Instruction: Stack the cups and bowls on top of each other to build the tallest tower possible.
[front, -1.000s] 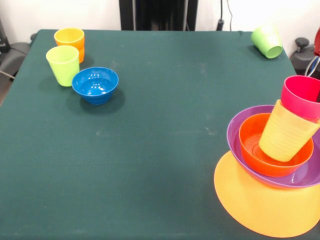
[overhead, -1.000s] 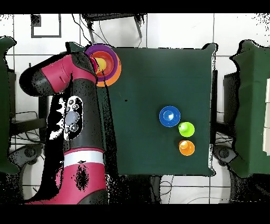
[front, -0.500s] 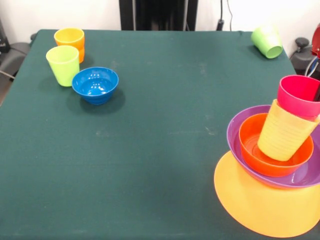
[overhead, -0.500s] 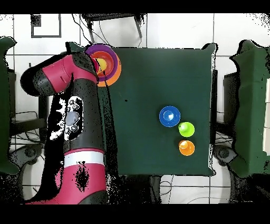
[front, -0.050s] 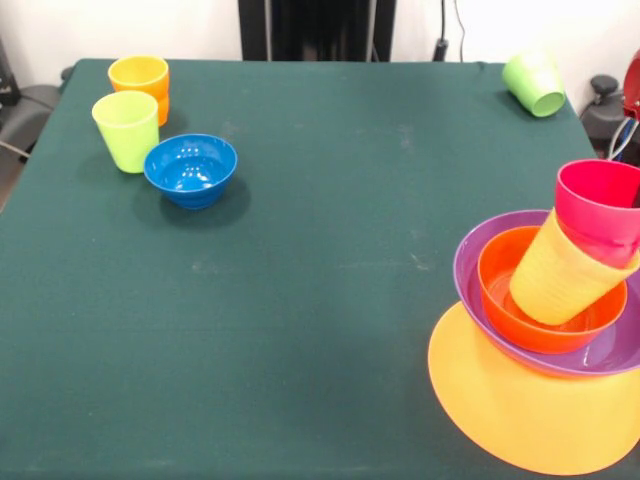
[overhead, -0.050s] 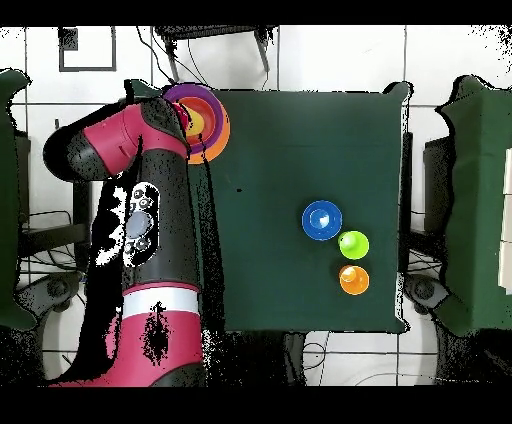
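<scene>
Bright even light, soft shadows, sharp

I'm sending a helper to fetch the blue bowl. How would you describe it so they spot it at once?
Look toward the table's corner where two upright cups stand, orange behind lime green. The blue bowl sits beside the lime one, the only blue, wide, shallow piece there.

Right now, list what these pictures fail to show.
- Gripper: outside the front view; overhead, the arm covers it.
- Tower: right side cut off by the front view's edge; overhead, partly under the arm.
- Green cup: lying at the table's far corner in front; not findable overhead.
</scene>
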